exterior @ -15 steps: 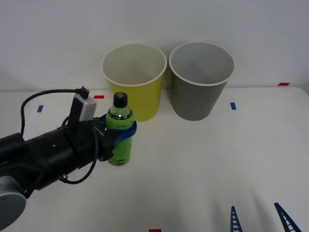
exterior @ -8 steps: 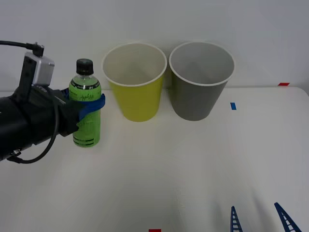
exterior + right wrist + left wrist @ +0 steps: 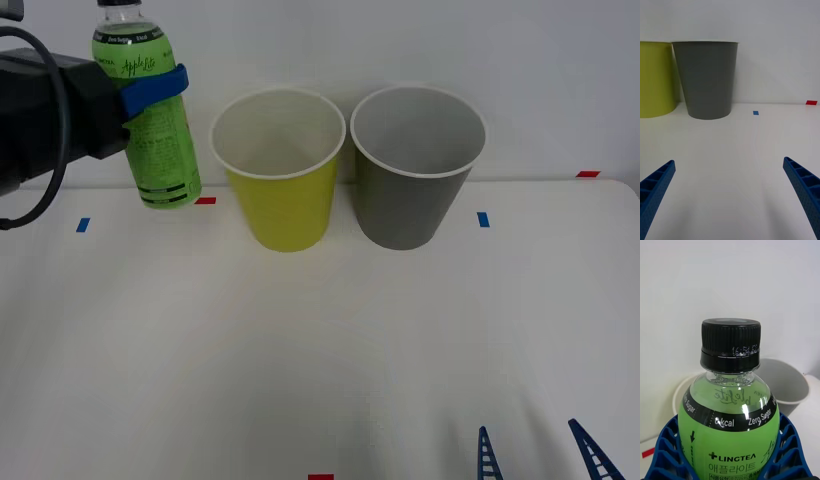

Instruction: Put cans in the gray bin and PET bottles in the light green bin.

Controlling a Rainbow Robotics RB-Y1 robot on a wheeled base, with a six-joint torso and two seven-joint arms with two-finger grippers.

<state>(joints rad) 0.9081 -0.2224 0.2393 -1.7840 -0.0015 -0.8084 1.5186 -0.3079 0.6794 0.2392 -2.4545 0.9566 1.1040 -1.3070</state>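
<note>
A PET bottle (image 3: pixel 155 120) with a bright green label hangs in the air at the far left, well above the table and left of the light green bin (image 3: pixel 280 170). My left gripper (image 3: pixel 152 90) is shut on the bottle's upper body. In the left wrist view the bottle (image 3: pixel 730 427) stands upright with its black cap on top, blue fingers (image 3: pixel 666 450) hugging both sides, and both bin rims lie behind it. The gray bin (image 3: pixel 415 165) stands right of the green one, touching it. My right gripper (image 3: pixel 540 455) is open low at the front right, its fingers (image 3: pixel 805 191) wide apart.
Both bins stand against the white back wall. Small red and blue tape marks (image 3: pixel 483 219) dot the white tabletop. The gray bin (image 3: pixel 707 78) and part of the green bin (image 3: pixel 655 78) stand ahead in the right wrist view.
My left arm has lifted the bottle off the table, moving it up and to the left. The right arm has stayed still.
</note>
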